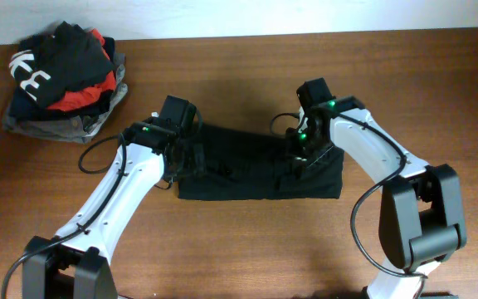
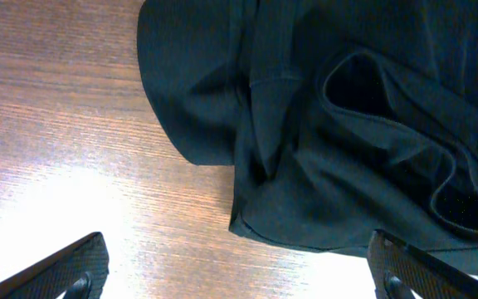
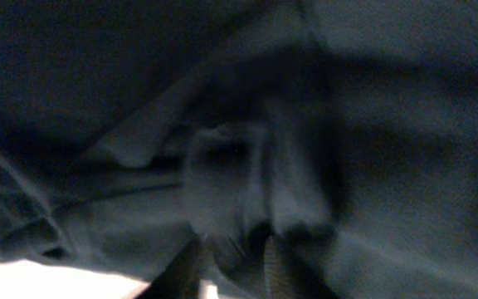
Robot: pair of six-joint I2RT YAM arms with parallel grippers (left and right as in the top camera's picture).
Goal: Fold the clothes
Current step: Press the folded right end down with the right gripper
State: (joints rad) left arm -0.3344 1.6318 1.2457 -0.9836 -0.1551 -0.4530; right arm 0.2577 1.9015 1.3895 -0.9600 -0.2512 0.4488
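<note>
The black top (image 1: 239,170) lies in the middle of the table, bunched into a rough rectangle. No logo or lettering shows. My left gripper (image 1: 186,159) is at its left end. In the left wrist view its fingers (image 2: 239,278) are wide open and empty over bare wood, with the rumpled hem and a sleeve opening of the top (image 2: 347,149) just ahead. My right gripper (image 1: 298,160) is down on the right part of the top. In the right wrist view its fingers (image 3: 237,262) are partly open over the black fabric (image 3: 388,124).
A pile of folded garments (image 1: 65,83), black with big white letters on top over red and grey, sits at the back left corner. The wooden table (image 1: 247,249) shows bare wood in front of the top and to its right.
</note>
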